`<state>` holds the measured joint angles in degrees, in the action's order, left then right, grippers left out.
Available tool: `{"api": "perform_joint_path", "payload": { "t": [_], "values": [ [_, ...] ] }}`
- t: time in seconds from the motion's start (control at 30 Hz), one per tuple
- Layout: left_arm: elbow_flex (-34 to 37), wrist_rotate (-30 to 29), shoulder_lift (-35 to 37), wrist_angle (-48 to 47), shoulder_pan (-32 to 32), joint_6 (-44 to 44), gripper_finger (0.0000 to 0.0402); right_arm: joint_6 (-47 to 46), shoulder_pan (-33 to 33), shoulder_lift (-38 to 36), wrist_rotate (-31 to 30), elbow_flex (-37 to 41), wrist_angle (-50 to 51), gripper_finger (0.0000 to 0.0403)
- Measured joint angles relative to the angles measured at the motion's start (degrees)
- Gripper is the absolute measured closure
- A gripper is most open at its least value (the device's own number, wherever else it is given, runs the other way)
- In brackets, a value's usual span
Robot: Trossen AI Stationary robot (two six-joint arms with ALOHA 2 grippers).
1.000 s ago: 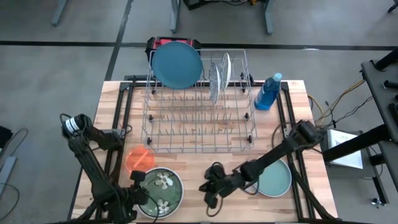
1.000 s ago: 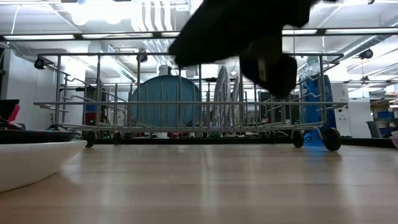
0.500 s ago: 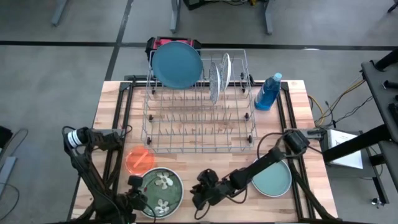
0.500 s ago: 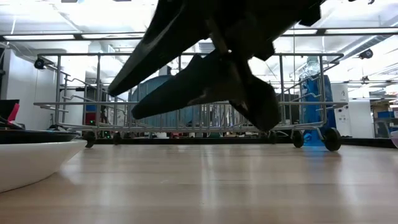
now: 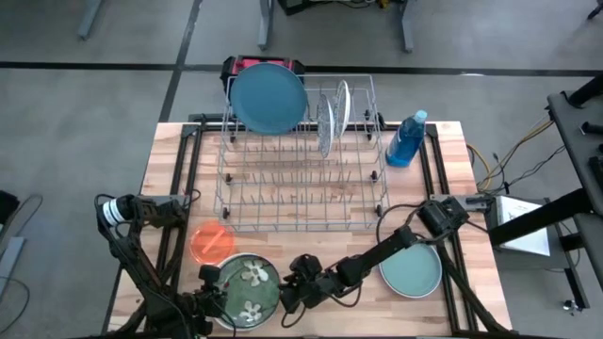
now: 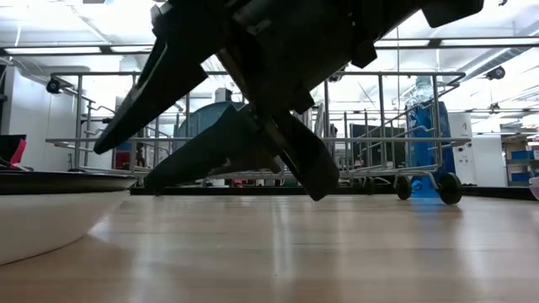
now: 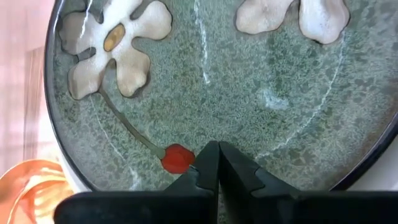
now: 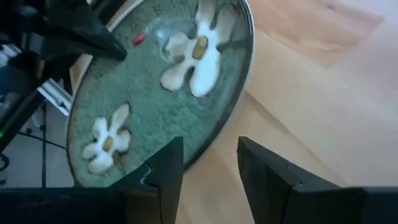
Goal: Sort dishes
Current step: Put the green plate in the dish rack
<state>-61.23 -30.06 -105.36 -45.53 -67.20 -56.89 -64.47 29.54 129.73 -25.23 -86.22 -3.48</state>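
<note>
The green patterned plate (image 5: 250, 282) lies flat near the table's front edge, left of centre. My left gripper (image 7: 216, 149) is shut, and its tips point down at the plate's inner surface beside a red spot (image 7: 177, 158). My right gripper (image 8: 211, 168) is open at the plate's right rim (image 8: 233, 118), slanting down from the right; the rim lies ahead of the gap between its fingers. A small orange plate (image 5: 210, 240) and a teal plate (image 5: 412, 269) lie flat on the table. A large blue plate (image 5: 268, 97) stands in the wire rack (image 5: 301, 202). My left gripper's shut fingertips (image 7: 208, 155) stand at the patterned plate's inner surface (image 7: 249, 87), near its left rim, coming from above at a slant. I cannot tell whether they touch it. The plate lies flat on the table.
Two more plates (image 5: 325, 121) stand upright in the rack at the table's far side. A blue bottle (image 5: 405, 139) stands right of the rack. Bare wood lies between the patterned plate and the teal plate.
My right gripper has gone toward the table's left edge and down, up to the patterned plate's right rim, and its fingers have opened. My left gripper has sunk toward the plate's inner surface and stayed shut. The plate has shifted slightly to the right.
</note>
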Motion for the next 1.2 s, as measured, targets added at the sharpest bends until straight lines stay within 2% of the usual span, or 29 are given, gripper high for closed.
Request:
{"api": "perform_joint_path", "payload": {
  "t": [0.3,0.5,0.63,0.9,1.2],
  "values": [
    [2.2,-5.0,-0.9,5.5,0.2,-0.7,0.0401,-0.2,-1.0,0.7,0.1,-0.1,-1.0,0.0242],
    [3.9,-7.3,-1.3,9.0,0.2,-3.8,0.0402,1.6,-1.5,3.7,1.0,-0.7,-5.2,0.0250],
    [4.1,-8.9,-1.5,9.8,0.2,-3.8,0.0402,2.6,-1.4,4.0,-1.5,-0.7,-5.7,0.0274],
    [3.7,-12.0,-1.6,10.5,0.2,-3.8,0.0402,1.3,-2.1,3.9,-5.7,-0.8,-3.2,0.0363],
    [3.8,-11.9,1.0,9.4,0.3,-3.7,0.0402,4.1,-2.0,3.5,-7.7,-1.7,-3.3,0.0375]
  ]
}}
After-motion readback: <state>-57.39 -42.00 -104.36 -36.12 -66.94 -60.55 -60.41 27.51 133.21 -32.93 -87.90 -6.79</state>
